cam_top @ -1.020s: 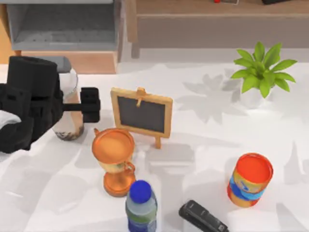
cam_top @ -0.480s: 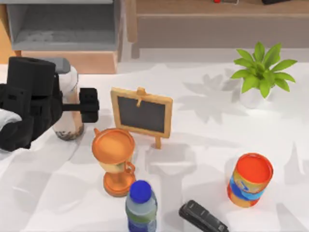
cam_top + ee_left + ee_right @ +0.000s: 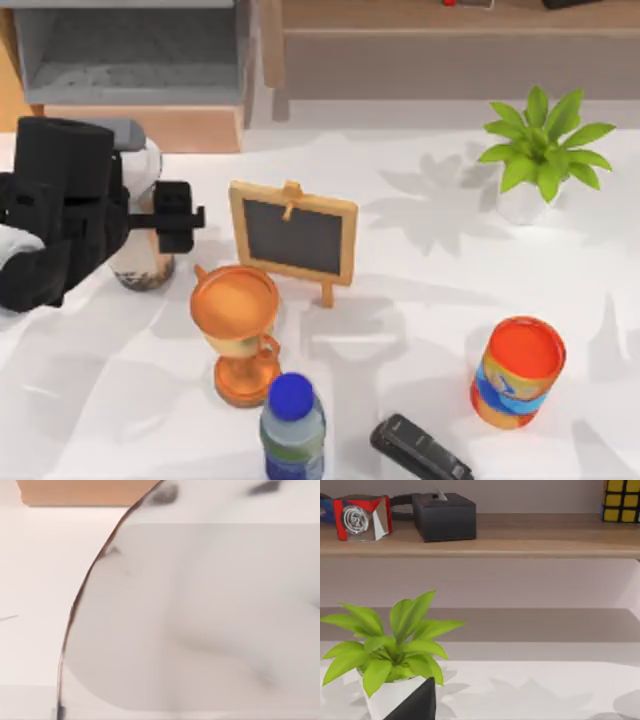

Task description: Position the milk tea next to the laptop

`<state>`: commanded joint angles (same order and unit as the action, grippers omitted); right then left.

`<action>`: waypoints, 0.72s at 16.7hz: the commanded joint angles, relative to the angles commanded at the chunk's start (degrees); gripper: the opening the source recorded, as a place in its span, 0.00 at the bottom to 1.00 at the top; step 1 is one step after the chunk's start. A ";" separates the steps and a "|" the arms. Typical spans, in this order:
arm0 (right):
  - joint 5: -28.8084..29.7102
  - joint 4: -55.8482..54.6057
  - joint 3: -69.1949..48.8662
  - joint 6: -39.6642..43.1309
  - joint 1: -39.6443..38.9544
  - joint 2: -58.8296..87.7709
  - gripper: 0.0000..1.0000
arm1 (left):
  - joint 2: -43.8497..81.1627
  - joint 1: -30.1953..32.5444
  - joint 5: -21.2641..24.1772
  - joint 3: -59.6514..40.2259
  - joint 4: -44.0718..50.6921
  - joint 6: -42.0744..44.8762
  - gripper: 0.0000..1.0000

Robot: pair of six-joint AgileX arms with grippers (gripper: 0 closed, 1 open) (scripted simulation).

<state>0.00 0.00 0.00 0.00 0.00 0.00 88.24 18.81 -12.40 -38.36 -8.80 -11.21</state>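
Left side of the top view: my left gripper [image 3: 150, 222] sits at the left edge of the white table [image 3: 420, 300], its black fingers [image 3: 178, 216] clamped on the milk tea [image 3: 140, 262], a tall clear cup with a white domed lid, beige drink and dark pearls at the base. The cup's pearly base shows below the arm, its lid edge just above it; the arm body covers most of the cup. I cannot tell whether the base touches the table.

Left wrist view: pale, blurred curved wall of the cup [image 3: 200, 620] pressed close to the lens, white table to one side.

Just right of the cup in the top view: a small wood-framed chalkboard [image 3: 293, 233] on an easel, upright. Below it, lower centre-left, an orange metal goblet [image 3: 236, 330], and touching its lower right in the frame, a blue-capped clear bottle [image 3: 292, 428]. Bottom centre: a black stapler [image 3: 420, 450]. Lower right: an orange and blue can [image 3: 517, 371]. Upper right: a green leafy plant in a white pot [image 3: 540, 150].

Right wrist view: the same plant [image 3: 390, 650] up close, a wooden shelf [image 3: 520, 537] behind it carrying a black box [image 3: 444, 516] and a red and white object [image 3: 360, 516]. A dark tip of my right gripper [image 3: 415, 705] shows at the lower edge; I cannot tell how its fingers stand.
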 joint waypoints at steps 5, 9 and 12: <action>0.00 0.00 0.00 0.00 0.00 0.00 1.00 | 0.00 0.00 0.00 0.00 0.00 0.00 0.00; 0.00 0.00 0.00 0.00 0.00 0.00 1.00 | 0.00 0.00 0.00 0.00 0.00 0.00 0.00; 0.00 0.00 0.00 0.00 0.00 0.00 1.00 | 0.00 0.00 0.00 0.00 0.00 0.00 0.00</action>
<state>0.00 0.00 0.00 0.00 0.00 0.00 88.24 18.81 -12.40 -38.36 -8.80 -11.21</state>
